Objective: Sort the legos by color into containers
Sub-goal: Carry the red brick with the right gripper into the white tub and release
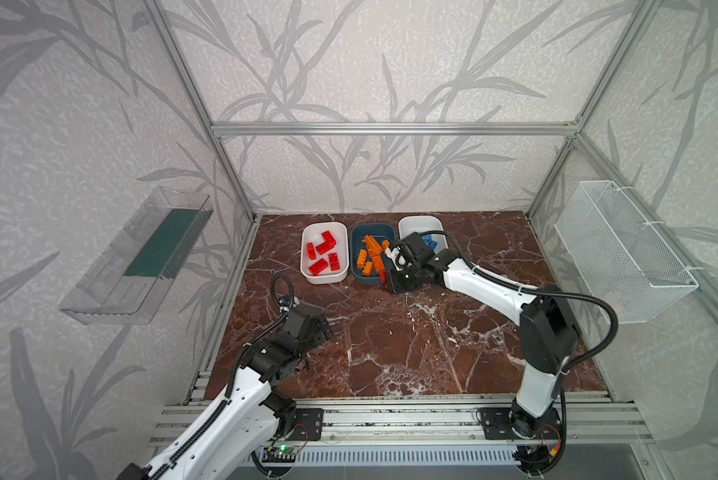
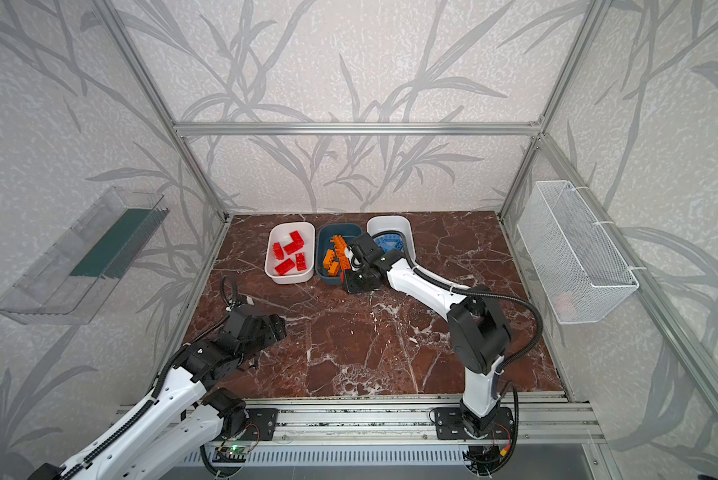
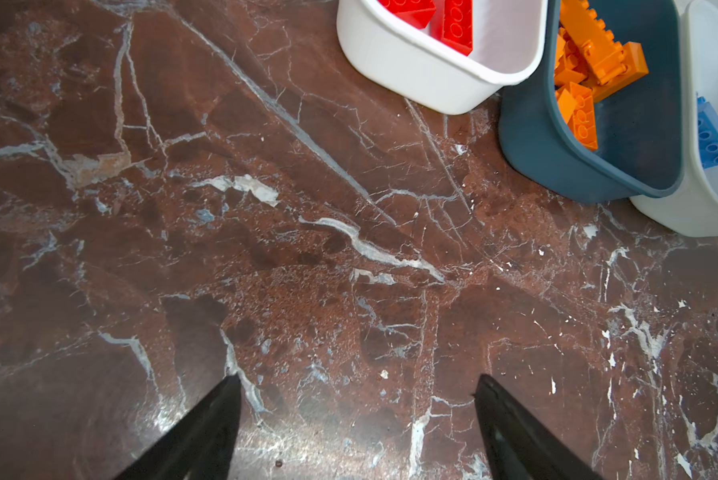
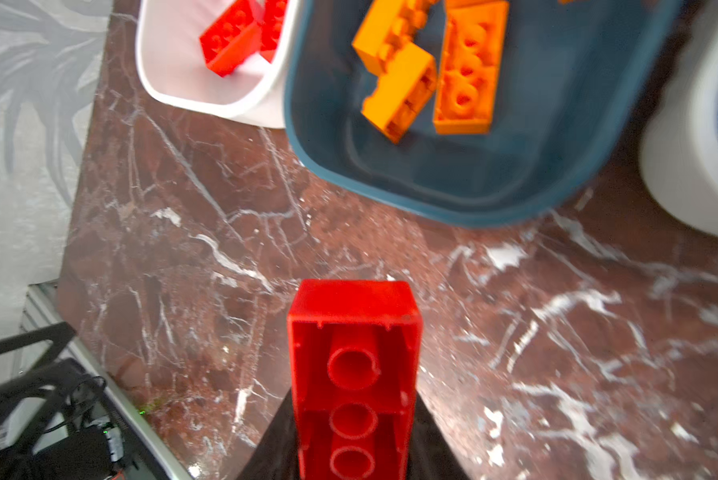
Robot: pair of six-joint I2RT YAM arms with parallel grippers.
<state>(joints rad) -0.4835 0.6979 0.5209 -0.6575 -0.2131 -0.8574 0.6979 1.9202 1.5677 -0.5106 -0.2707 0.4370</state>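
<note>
Both top views reach me bright and evenly lit, with only faint, soft shadows on the marble worktop. The wide lens splays the aluminium frame posts out toward the corners. My left wrist view is sharp, with a pale sheen on the worktop beside the left tool, whose fingers read as black silhouettes. The right wrist view is soft: the teal tub and white tub smear, and the close red brick looks slightly blurred.

bare tabletop up front, containers side by side at the back
</note>
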